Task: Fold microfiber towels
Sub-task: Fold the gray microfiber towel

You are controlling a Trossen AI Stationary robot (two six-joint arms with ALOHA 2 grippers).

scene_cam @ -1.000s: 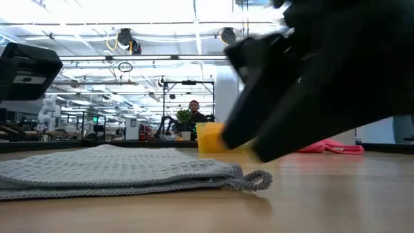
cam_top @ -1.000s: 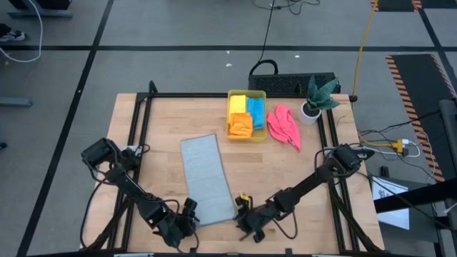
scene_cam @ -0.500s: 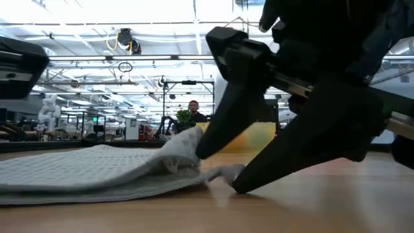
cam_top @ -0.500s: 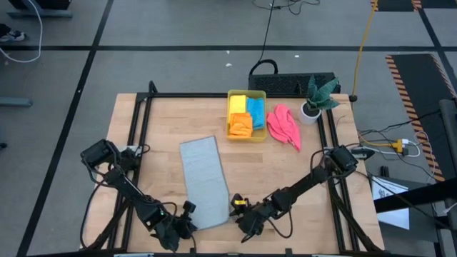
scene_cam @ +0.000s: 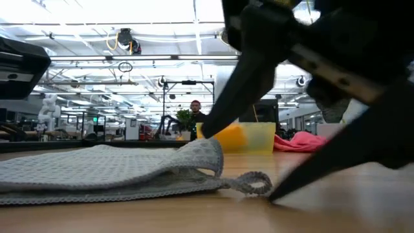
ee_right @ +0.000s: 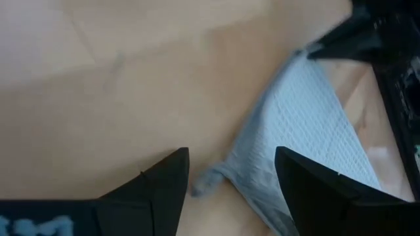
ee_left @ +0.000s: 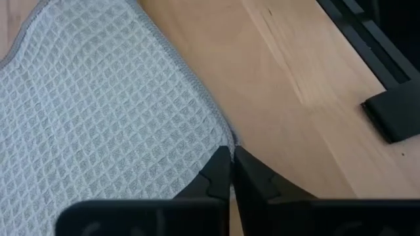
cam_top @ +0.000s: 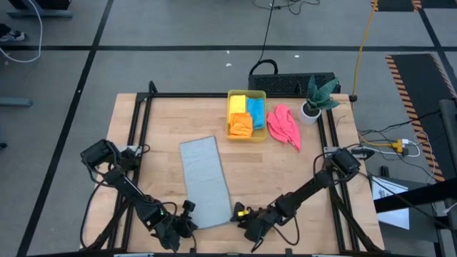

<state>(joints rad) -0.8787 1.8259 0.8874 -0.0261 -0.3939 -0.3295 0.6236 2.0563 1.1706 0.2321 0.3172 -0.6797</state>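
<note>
From above, a light grey towel, folded into a long strip, lay on the wooden table. Both arms reached to its near end. The left gripper sat at one near corner, the right gripper just off the other, likely to lift that end together for the next fold. A yellow bin held yellow, orange and blue towels; a pink towel lay beside it, near a potted plant.

At table height, the grey towel's corner stood slightly raised, with the right gripper's dark fingers spread around it and a large workshop behind.

The left wrist camera showed its fingers pinched together on the towel's edge.

The right wrist camera showed fingers wide apart, holding nothing, the towel's corner loop lying between them.
</note>
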